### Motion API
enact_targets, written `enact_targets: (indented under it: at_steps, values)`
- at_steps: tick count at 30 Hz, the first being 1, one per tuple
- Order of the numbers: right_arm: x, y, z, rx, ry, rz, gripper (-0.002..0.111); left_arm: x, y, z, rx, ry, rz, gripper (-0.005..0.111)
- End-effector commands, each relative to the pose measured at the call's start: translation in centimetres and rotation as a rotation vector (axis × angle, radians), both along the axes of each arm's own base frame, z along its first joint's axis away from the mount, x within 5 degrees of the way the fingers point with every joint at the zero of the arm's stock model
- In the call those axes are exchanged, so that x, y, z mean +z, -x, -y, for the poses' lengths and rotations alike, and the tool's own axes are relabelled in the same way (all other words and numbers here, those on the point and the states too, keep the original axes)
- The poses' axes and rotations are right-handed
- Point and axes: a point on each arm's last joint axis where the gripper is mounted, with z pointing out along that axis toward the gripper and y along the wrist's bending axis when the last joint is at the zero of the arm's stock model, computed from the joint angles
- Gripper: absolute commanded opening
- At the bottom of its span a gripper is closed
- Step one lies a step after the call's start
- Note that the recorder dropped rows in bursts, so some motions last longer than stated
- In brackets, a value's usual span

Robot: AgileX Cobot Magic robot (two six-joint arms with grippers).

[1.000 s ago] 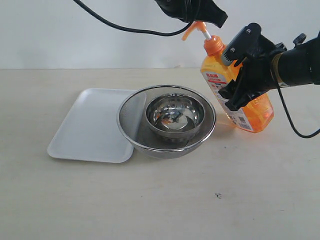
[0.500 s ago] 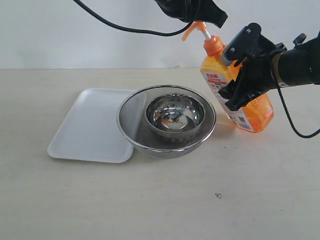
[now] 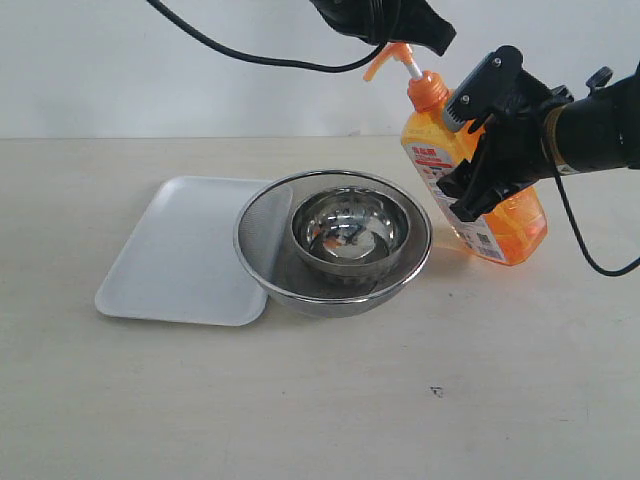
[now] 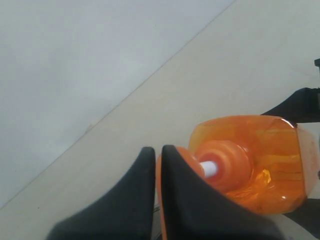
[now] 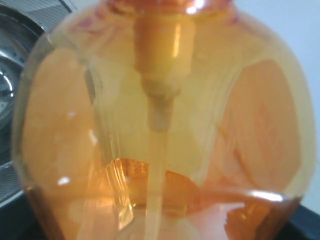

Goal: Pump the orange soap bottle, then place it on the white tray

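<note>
The orange soap bottle (image 3: pixel 515 225) stands at the back right, tilted with its pump head toward the left, base on the table. My right gripper (image 3: pixel 468 150) is shut on its body from the right, one finger high and one low. In the right wrist view the bottle (image 5: pixel 160 125) fills the frame. My left gripper (image 3: pixel 430 38) comes down from above and rests on the orange pump head (image 4: pixel 182 154), jaws shut (image 4: pixel 158 152); the white stem (image 4: pixel 210 168) still shows. The white tray (image 3: pixel 170 265) lies flat at the left.
A round steel mesh strainer (image 3: pixel 262 240) sits mid-table, overlapping the tray's right edge, with a steel bowl (image 3: pixel 350 230) inside it. The strainer's rim lies close to the bottle's left side. A black cable (image 3: pixel 230 50) hangs across the top left.
</note>
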Motion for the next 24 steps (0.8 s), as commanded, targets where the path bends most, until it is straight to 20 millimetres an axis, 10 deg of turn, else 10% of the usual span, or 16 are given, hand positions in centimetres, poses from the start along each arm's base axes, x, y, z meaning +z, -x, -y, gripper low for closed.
enact_targets:
  at_steps: [1, 10, 24]
  values:
    - [0.4, 0.2, -0.3, 0.015, -0.056, -0.010, 0.000, 0.4, 0.9, 0.1, -0.013, -0.006, -0.013, 0.005]
    - [0.4, 0.2, -0.3, 0.015, -0.056, -0.010, 0.000, 3.5, 1.3, -0.8, 0.004, 0.036, 0.102, 0.005]
    - [0.4, 0.3, -0.5, 0.025, -0.064, -0.012, 0.000, 1.1, 0.7, -0.5, 0.021, -0.029, 0.031, 0.005]
